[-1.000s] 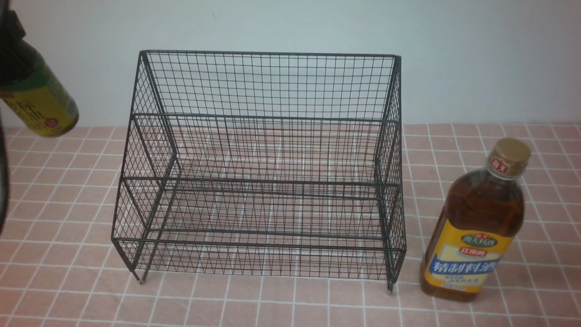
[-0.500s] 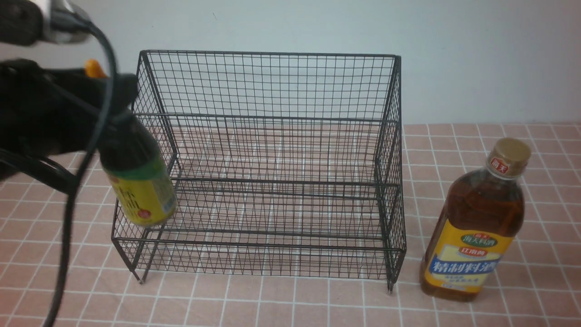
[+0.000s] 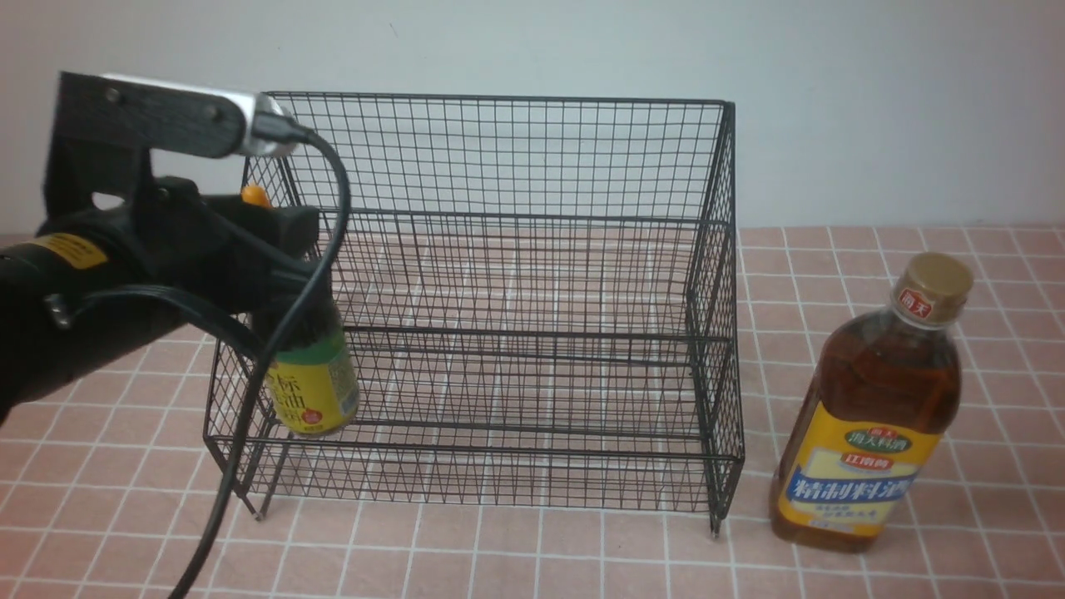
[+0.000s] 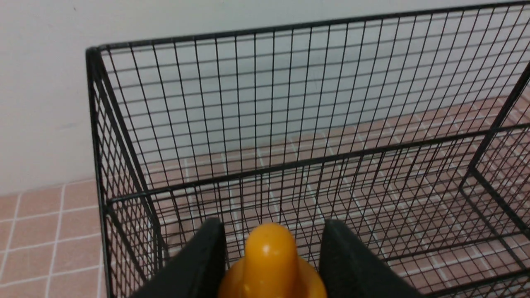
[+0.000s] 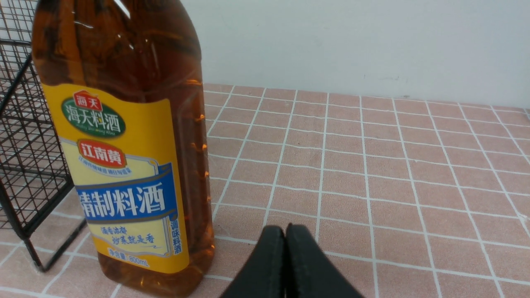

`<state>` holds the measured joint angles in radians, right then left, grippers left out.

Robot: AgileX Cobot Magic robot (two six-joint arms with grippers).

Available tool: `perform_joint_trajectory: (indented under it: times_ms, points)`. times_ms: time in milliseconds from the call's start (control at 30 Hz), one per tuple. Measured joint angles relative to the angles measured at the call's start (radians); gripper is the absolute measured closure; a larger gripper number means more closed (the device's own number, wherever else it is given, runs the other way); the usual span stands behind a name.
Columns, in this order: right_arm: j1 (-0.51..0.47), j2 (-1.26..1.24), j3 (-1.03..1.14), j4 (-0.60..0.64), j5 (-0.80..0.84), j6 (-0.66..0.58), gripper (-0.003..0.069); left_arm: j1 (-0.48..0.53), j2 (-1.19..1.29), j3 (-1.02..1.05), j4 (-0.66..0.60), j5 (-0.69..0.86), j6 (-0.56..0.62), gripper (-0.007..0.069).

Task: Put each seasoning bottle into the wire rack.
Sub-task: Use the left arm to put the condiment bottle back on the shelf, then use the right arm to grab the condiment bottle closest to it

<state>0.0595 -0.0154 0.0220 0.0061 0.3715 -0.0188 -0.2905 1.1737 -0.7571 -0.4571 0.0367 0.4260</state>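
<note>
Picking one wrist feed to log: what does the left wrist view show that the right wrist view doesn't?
Only left wrist: the orange cap of the small bottle, held in the left tool, and the tall back of the wire rack. Only right wrist: the tall amber bottle standing on the tiled table, the right tool shut near it. Both: part of the rack, pink tiles, pale wall.
</note>
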Motion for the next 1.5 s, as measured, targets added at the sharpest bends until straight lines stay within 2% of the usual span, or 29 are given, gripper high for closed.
perform_joint_trajectory:
  times_ms: [233, 433, 700, 800, 1000, 1200, 1333, 1400, 1433, 1467, 1500]
  points:
    - [0.000, 0.000, 0.000, 0.000, 0.000, 0.000, 0.0673, 0.000, 0.069, 0.000, -0.002, 0.025, 0.000, 0.0357]
    - [0.000, 0.000, 0.000, 0.000, 0.000, 0.000, 0.0673, -0.001, 0.106, 0.000, -0.001, 0.112, 0.000, 0.0357]
    - [0.000, 0.000, 0.000, 0.000, 0.000, 0.000, 0.0673, -0.001, 0.106, 0.000, -0.001, 0.117, 0.000, 0.0354]
    - [0.000, 0.000, 0.000, 0.000, 0.000, 0.001, 0.0673, -0.001, 0.106, -0.001, 0.000, 0.117, 0.000, 0.0317]
    - [0.000, 0.000, 0.000, 0.000, 0.000, 0.002, 0.0673, -0.001, 0.060, -0.005, 0.000, 0.138, 0.000, 0.0188]
    - [0.000, 0.000, 0.000, 0.000, 0.000, 0.002, 0.0673, -0.001, -0.059, -0.042, 0.001, 0.256, 0.000, 0.0160]
    - [0.000, 0.000, 0.000, 0.000, 0.000, 0.002, 0.0673, -0.001, -0.171, -0.064, 0.004, 0.374, -0.001, 0.0243]
    - [0.000, 0.000, 0.000, 0.000, 0.000, 0.002, 0.0673, -0.001, -0.241, -0.067, 0.006, 0.448, -0.024, 0.0335]
    - [0.000, 0.000, 0.000, 0.000, 0.000, 0.002, 0.0673, -0.001, -0.255, -0.067, 0.006, 0.463, -0.029, 0.0356]
    - [0.000, 0.000, 0.000, 0.000, 0.000, 0.002, 0.0673, -0.001, -0.313, -0.067, 0.009, 0.518, -0.059, 0.0449]
    - [0.000, 0.000, 0.000, 0.000, 0.000, 0.002, 0.0673, -0.001, -0.350, -0.067, 0.012, 0.547, -0.076, 0.0509]
